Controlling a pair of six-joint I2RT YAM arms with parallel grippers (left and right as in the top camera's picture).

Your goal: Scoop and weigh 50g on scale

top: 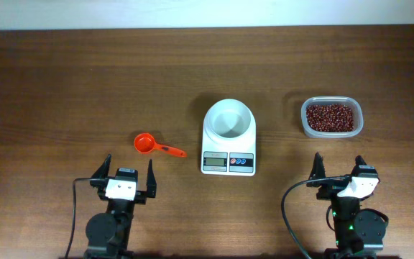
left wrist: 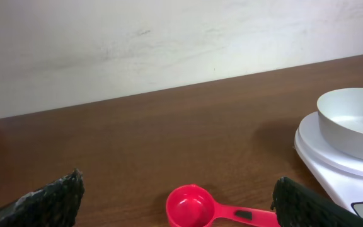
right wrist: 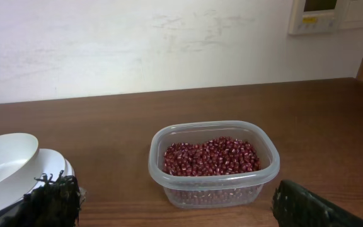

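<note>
Nearest, the left pincer (top: pixel 129 167) and the right pincer (top: pixel 338 164) hang well above the desk (top: pixel 63 93), both spread wide and pinching nothing. The scale (top: pixel 228 138) stands between them, a little farther back. A red-orange scoop (top: pixel 153 146) lies just ahead of the left pincer, and the tub of red beans (top: pixel 331 117) sits ahead of the right.

One scale (top: pixel 228 137) sitting, one orange scoop (top: pixel 153 145) lying, one tub (top: pixel 331 134) holding red beans (top: pixel 329 116) beyond counting, two grippers showing, left gripper (top: pixel 129 161) and right gripper (top: pixel 338 158).
</note>
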